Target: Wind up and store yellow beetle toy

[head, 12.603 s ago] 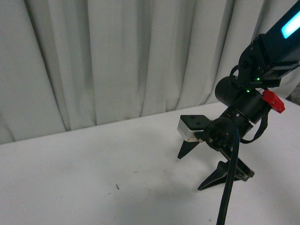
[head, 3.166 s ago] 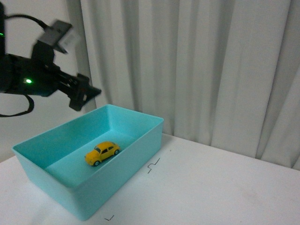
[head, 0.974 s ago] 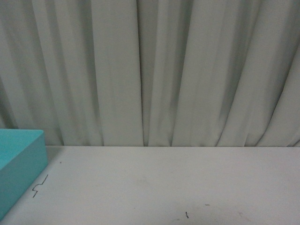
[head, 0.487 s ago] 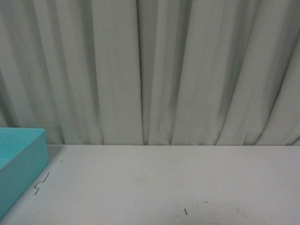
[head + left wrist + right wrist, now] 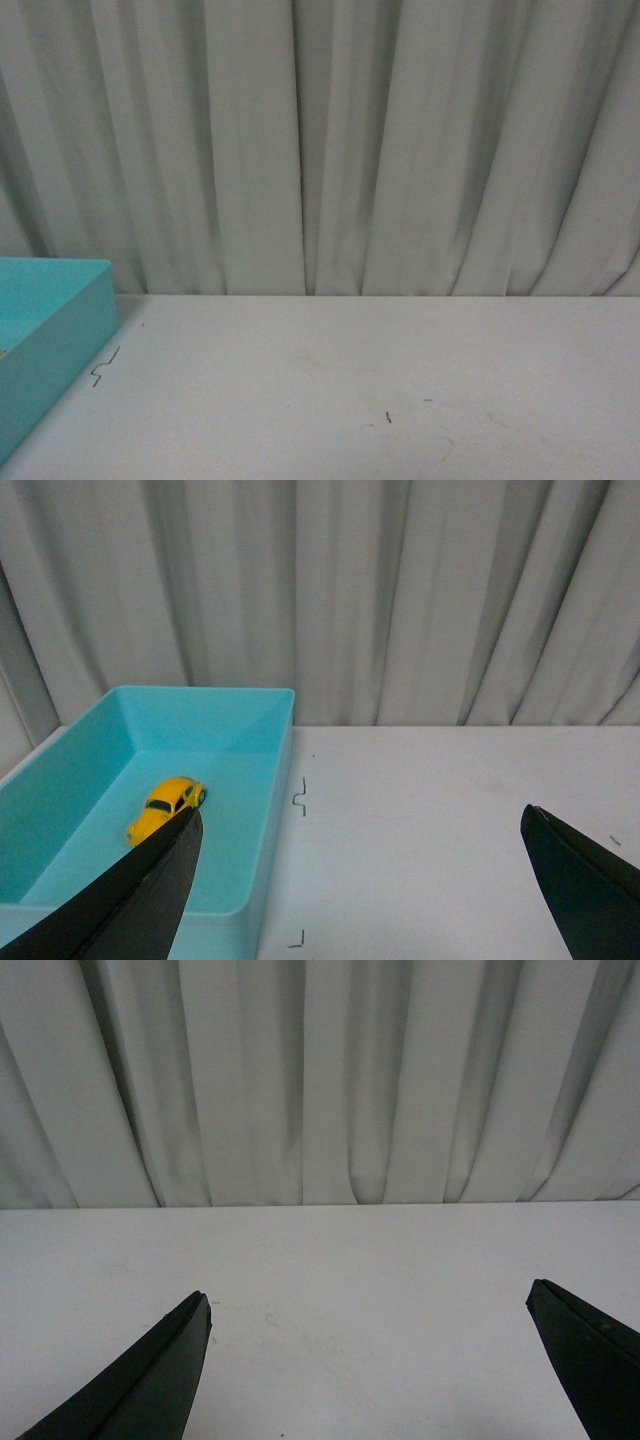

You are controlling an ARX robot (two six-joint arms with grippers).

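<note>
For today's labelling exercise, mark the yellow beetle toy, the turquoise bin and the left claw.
yellow beetle toy (image 5: 165, 806): left wrist view, on its roof.
turquoise bin (image 5: 275, 780): left wrist view, on its side wall.
left claw (image 5: 360, 885): left wrist view, midway between its open fingertips.

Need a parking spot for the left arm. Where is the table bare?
The white table is bare from the teal bin's right wall across to the curtain; only small pen marks there. The bin is taken: the yellow beetle toy sits inside. Left tool is open, empty.

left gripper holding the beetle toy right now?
No, the yellow beetle toy sits inside the teal bin; the left gripper is open and empty.
</note>
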